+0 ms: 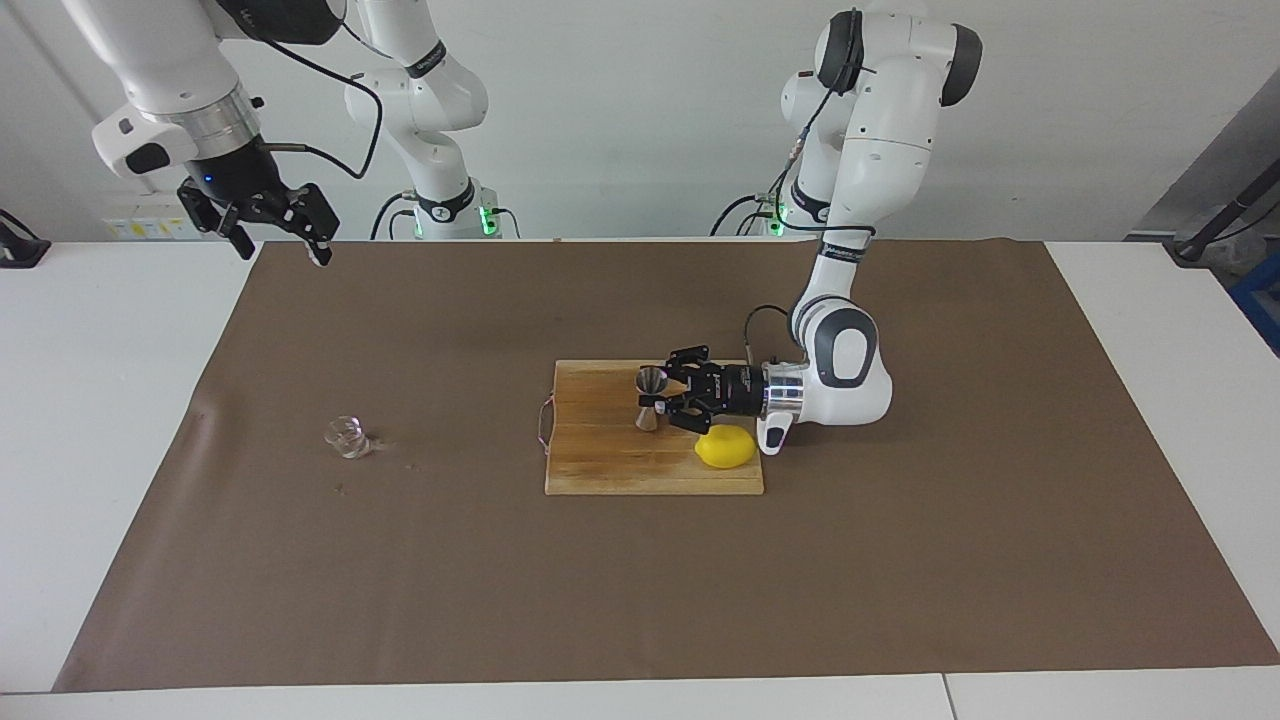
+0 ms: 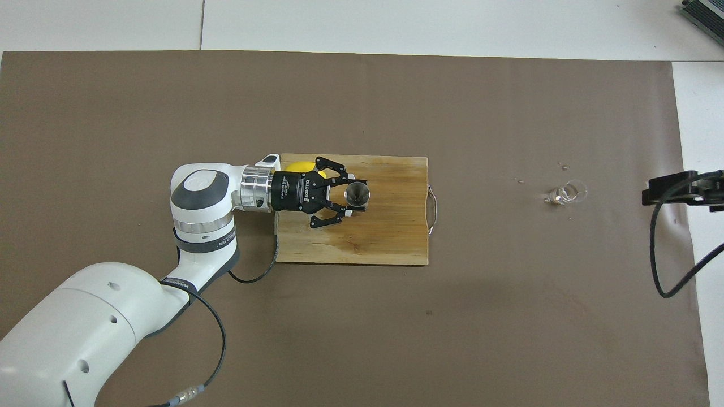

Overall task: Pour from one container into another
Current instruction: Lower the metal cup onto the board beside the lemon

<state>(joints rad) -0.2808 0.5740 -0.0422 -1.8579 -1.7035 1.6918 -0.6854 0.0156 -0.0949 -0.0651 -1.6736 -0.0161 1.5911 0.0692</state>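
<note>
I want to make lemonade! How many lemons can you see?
1. The single yellow lemon sits on the wooden cutting board, at the corner toward the left arm's end, partly under the left gripper. No others show.

Readable lettering: one brand name and one partly legible band.
"ROBOTIQ" in white runs along the black body of the left gripper, centre frame; the lettered wrist band below it is illegible.

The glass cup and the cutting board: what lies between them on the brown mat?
Nothing stands between the glass cup and the cutting board; the overhead view shows bare brown mat, with only tiny specks near the cup.
</note>
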